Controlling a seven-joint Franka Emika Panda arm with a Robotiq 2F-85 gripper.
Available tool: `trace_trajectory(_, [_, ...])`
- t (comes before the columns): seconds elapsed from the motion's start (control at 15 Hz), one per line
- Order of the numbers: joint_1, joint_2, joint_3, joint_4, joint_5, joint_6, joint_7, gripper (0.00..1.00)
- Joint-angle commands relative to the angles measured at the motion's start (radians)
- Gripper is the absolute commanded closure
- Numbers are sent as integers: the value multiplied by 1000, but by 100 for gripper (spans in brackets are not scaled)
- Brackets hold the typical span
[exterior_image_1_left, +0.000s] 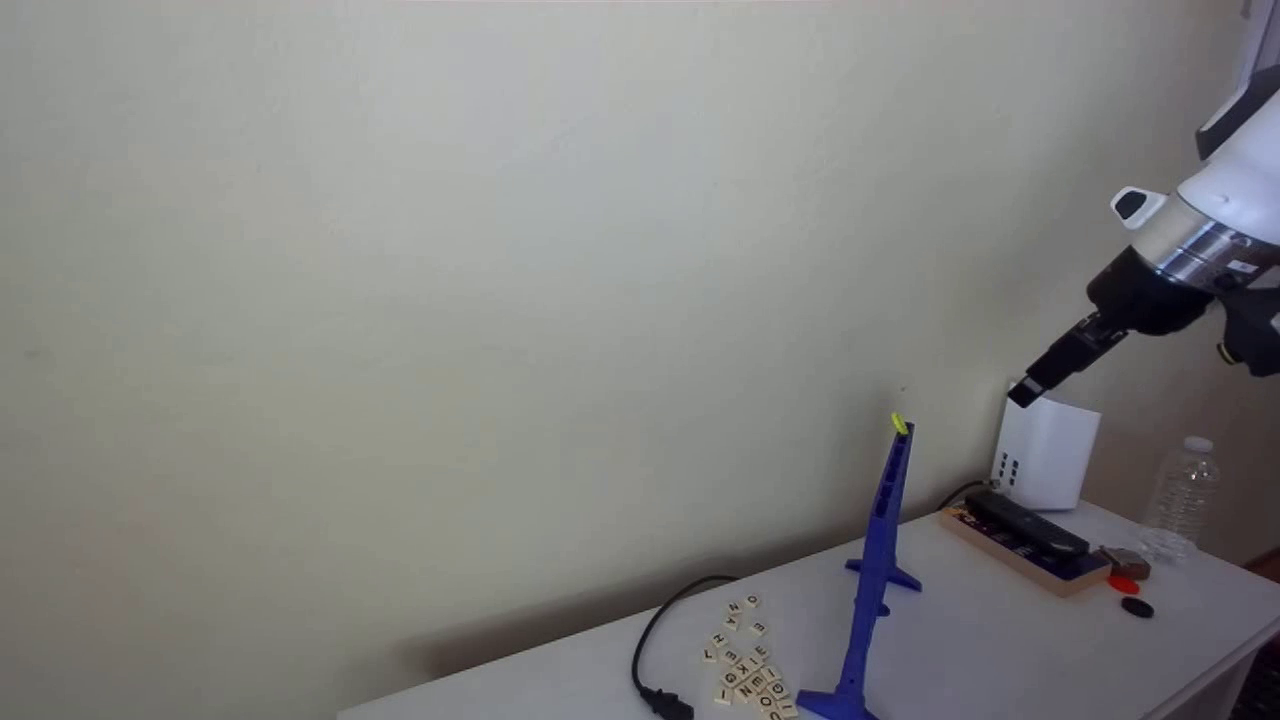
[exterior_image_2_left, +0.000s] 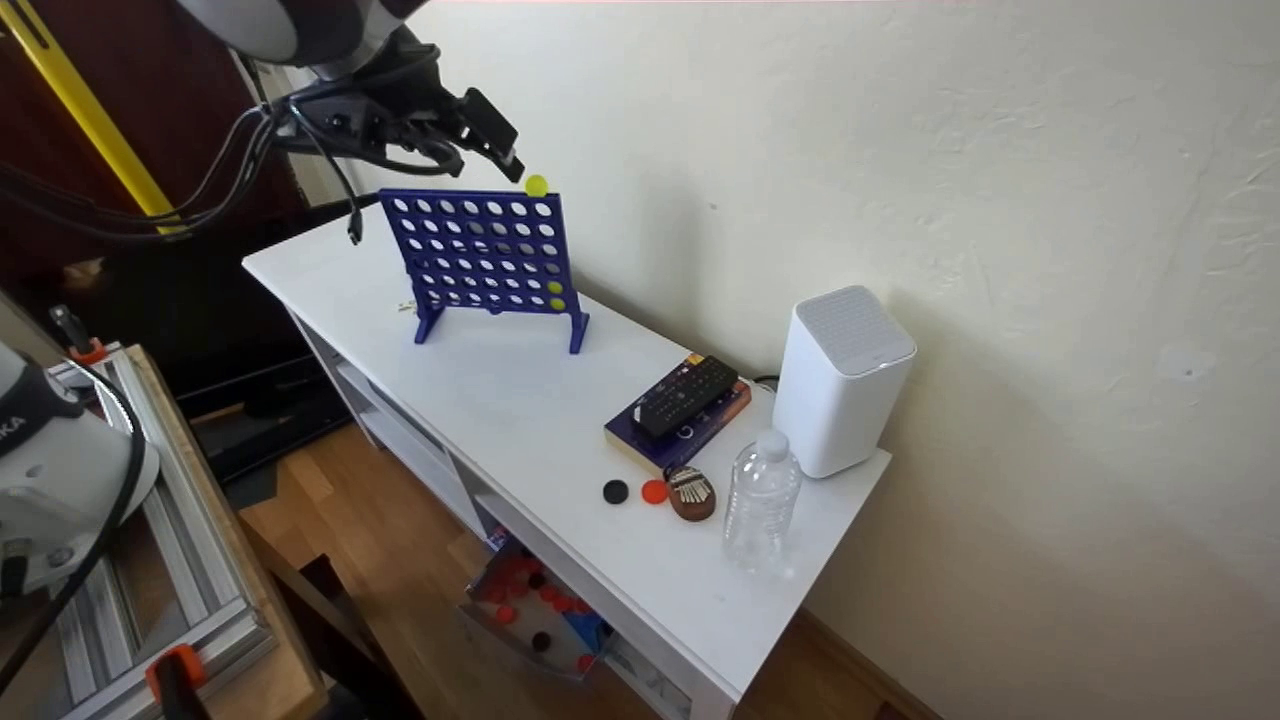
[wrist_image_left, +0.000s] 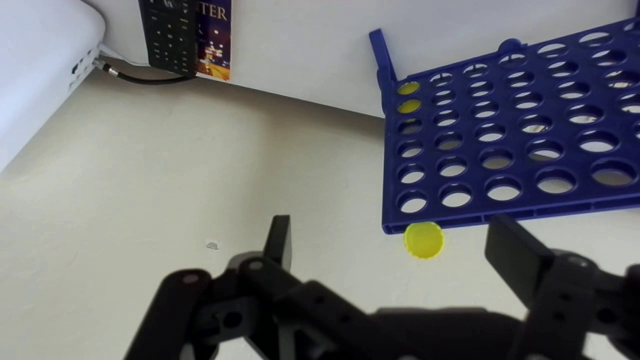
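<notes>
1. From where I stand, the end effector (wrist_image_left: 392, 241) hangs in the air above the desk (exterior_image_2_left: 480, 400), its fingers (wrist_image_left: 515, 260) spread wide and nothing gripped between them.
2. Nearest to it is a yellow disc (wrist_image_left: 424, 241), perched on the top edge of a blue game board (wrist_image_left: 512, 131), over the end column by the wall (exterior_image_1_left: 500, 300). The wrist view frames the disc between the fingers, yet in an exterior view the fingertips (exterior_image_1_left: 1027, 390) are well apart from it, so I'd say neither touches it.
3. In an exterior view the yellow disc (exterior_image_1_left: 900, 424) leans a little; its lower rim presumably sits in the slot's mouth, which would stop it rolling off. Wedged or merely balanced, I can't tell.
4. The board stands upright on splayed feet (exterior_image_2_left: 578, 333), a stance that seems meant to prevent tipping and leave the slots facing up. Two lower discs (wrist_image_left: 409, 106), also yellow, rest at the bottom of that same column, caught in the frame.
5. Along the desk, a remote (exterior_image_2_left: 685, 397) lies on a book (exterior_image_2_left: 675, 448), near a white box (exterior_image_2_left: 845, 385) set by the wall, perhaps to suit its black cable (wrist_image_left: 150, 81). A clear bottle (exterior_image_2_left: 765, 500), a thumb piano (exterior_image_2_left: 691, 494), a red disc (exterior_image_2_left: 654, 491) and a black disc (exterior_image_2_left: 615, 491) are close by.
6. On the board's other side, letter tiles (exterior_image_1_left: 743, 669) lie scattered beside a black plug (exterior_image_1_left: 667, 703), as if tipped out.
</notes>
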Motion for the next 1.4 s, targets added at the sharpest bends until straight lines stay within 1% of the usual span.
trace_trajectory(0.0, [-22,20,66,75,-143,30,194,0])
trace_trajectory(0.07, [-25,22,81,93,-178,41,246,0])
trace_trajectory(0.13, [-48,28,94,85,-101,39,161,0])
trace_trajectory(0.2, [-11,5,59,54,-101,8,161,0])
trace_trajectory(0.53, [-12,7,62,56,-98,7,161,0])
trace_trajectory(0.67, [-32,61,73,71,-96,-2,247,0])
trace_trajectory(0.73, [-40,91,73,82,-96,13,291,0])
trace_trajectory(0.87, [-29,129,62,95,-95,18,368,0])
trace_trajectory(1.0, [-2,168,33,109,-95,16,437,0])
trace_trajectory(1.13, [38,189,-2,131,-94,40,504,0])
trace_trajectory(1.33, [104,182,-56,152,-94,68,582,0])
